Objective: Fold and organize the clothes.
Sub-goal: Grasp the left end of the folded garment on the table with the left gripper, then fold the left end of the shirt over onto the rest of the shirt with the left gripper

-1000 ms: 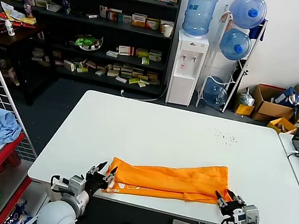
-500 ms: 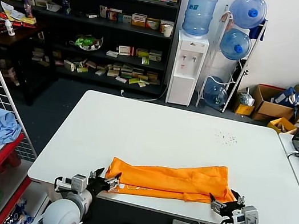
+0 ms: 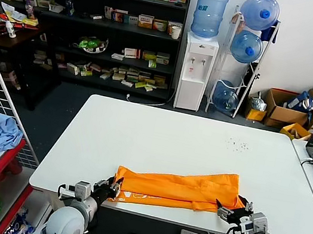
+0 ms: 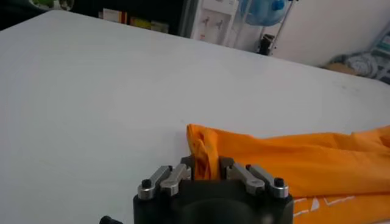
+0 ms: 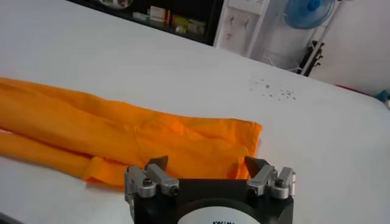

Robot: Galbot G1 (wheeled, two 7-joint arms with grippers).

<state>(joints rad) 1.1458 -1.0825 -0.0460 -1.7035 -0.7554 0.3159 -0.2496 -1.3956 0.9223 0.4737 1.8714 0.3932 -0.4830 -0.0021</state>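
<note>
Head view: the orange T-shirt lies folded into a long band along the near edge of the white table, running left to right, with white lettering on its near-left part. The left gripper sits at the band's left end; the right gripper sits at the near-right corner.

Left wrist view: the left gripper has its fingers drawn in on a raised pleat of orange cloth at the left end of the T-shirt. It is pinching that fold.

Right wrist view: the right gripper stands with its fingers spread wide, reaching over the near edge of the T-shirt, with cloth between them. It holds nothing.

Handling, as a judgement: the garment is light, soft cotton with no stiffness. It will sag between two hold points and drag on the table. The folded layers may slip apart if only the top layer is caught. Take hold at the end corners, through all layers, one gripper per end, and lift evenly so the band stays flat.
</note>
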